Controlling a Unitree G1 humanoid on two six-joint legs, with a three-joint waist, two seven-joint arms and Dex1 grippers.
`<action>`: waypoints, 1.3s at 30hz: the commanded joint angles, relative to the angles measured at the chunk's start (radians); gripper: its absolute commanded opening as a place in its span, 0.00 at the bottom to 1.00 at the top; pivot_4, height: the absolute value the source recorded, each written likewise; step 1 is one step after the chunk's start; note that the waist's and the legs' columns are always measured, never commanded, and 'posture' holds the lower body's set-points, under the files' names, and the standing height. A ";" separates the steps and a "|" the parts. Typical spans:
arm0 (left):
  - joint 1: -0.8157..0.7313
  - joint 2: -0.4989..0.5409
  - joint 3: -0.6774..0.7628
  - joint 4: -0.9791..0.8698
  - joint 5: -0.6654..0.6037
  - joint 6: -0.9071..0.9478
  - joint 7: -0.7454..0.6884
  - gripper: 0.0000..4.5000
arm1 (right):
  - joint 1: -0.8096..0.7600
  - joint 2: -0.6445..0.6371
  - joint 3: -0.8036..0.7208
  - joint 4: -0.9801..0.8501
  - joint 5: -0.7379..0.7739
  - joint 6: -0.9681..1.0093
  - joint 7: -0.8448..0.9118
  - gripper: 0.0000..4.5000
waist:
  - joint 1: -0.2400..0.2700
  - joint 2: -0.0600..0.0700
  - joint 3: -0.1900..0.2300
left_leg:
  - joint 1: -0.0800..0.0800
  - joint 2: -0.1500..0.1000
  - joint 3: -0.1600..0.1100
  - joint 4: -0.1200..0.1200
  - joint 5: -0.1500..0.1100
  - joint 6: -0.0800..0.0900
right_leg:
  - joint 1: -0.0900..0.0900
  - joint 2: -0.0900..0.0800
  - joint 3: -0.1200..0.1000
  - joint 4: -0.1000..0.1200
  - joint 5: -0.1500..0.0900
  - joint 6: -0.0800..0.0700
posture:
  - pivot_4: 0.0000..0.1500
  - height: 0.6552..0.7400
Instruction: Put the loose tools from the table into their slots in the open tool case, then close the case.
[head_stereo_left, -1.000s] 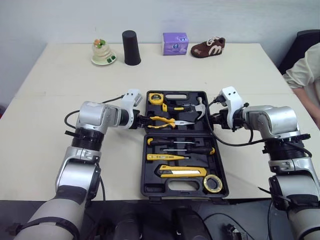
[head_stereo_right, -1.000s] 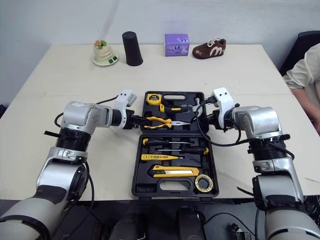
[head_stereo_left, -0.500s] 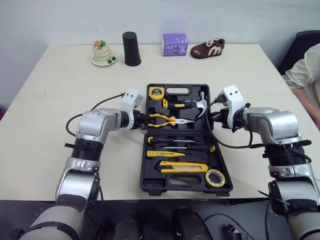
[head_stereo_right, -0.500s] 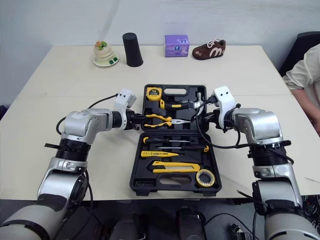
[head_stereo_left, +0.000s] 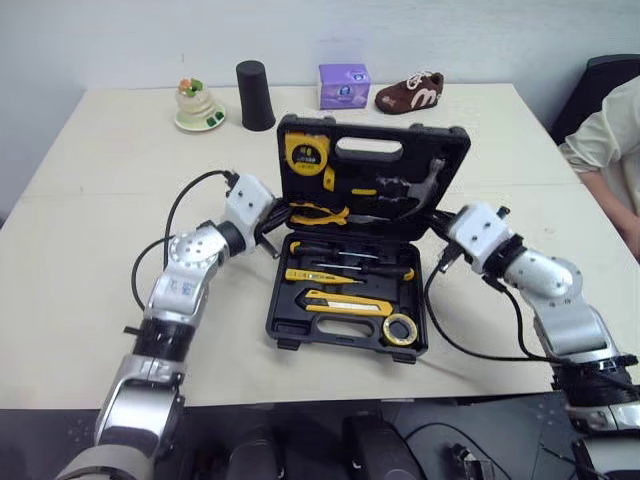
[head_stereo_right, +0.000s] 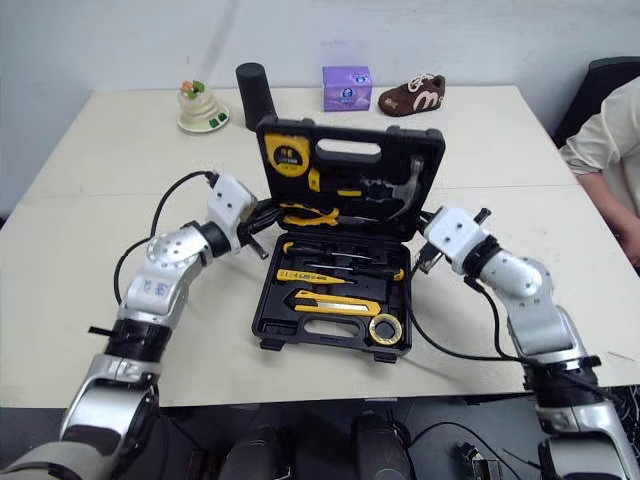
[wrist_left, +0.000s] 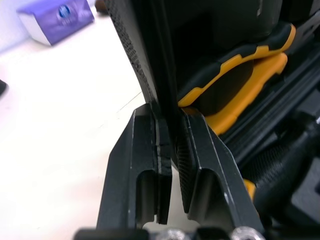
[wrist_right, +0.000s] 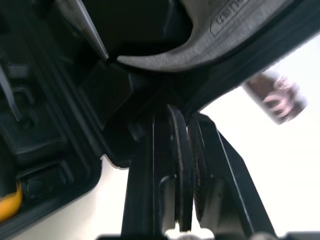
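Fingers (wrist_left: 142, 160) of the left gripper (head_stereo_left: 270, 228) are clamped on the left edge of the lid (head_stereo_left: 455, 140), low down near the hinge. In the left wrist view the black rim runs straight between them. One tool case (head_stereo_left: 290, 330) sits mid-table with its lid raised partway. The lid carries three tools: one tape measure (head_stereo_left: 305, 150), one pair of pliers (head_stereo_left: 318, 211) and one hammer (head_stereo_left: 415, 185), whose handle is hard to make out against the black. The base holds two screwdrivers (head_stereo_left: 345, 258), one yellow tester (head_stereo_left: 315, 275), one utility knife (head_stereo_left: 345, 303) and one tape roll (head_stereo_left: 400, 328). On the right, the right gripper (head_stereo_right: 425, 255) pinches the lid's right edge, its fingers (wrist_right: 172, 165) pressed together on the rim. Four things line the table's (head_stereo_left: 90, 300) far side: figurine dish (head_stereo_left: 197, 105), black cup (head_stereo_left: 254, 95), purple box (head_stereo_left: 344, 86), brown shoe (head_stereo_left: 410, 92). A person's sleeve (head_stereo_left: 605, 130) is cut off at the right.
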 joint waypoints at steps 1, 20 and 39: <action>0.055 0.048 0.030 -0.075 0.047 -0.065 0.026 0.00 | 0.026 -0.074 0.002 0.029 -0.241 -0.343 -0.155 0.00 | -0.001 0.000 0.000 | 0.001 0.000 0.001 0.000 0.000 0.000 | 0.000 0.000 0.001 0.000 0.000 0.000 | 1.00 0.89; 0.497 0.621 0.459 -0.412 -0.627 0.725 -0.551 0.91 | 0.945 -0.437 -0.472 -0.648 0.680 0.215 0.432 0.83 | -0.011 -0.012 0.005 | 0.037 0.008 -0.012 -0.022 -0.006 -0.005 | 0.042 -0.004 -0.003 -0.023 -0.005 -0.011 | 1.00 0.89; -0.399 0.045 -0.037 0.542 -0.131 0.227 -0.351 0.01 | 0.520 -0.383 -0.094 -0.624 0.852 0.813 0.464 0.00 | 0.031 -0.015 0.004 | 0.003 0.004 -0.009 -0.005 0.000 0.000 | 0.011 0.005 -0.008 -0.018 0.005 -0.006 | 1.00 0.89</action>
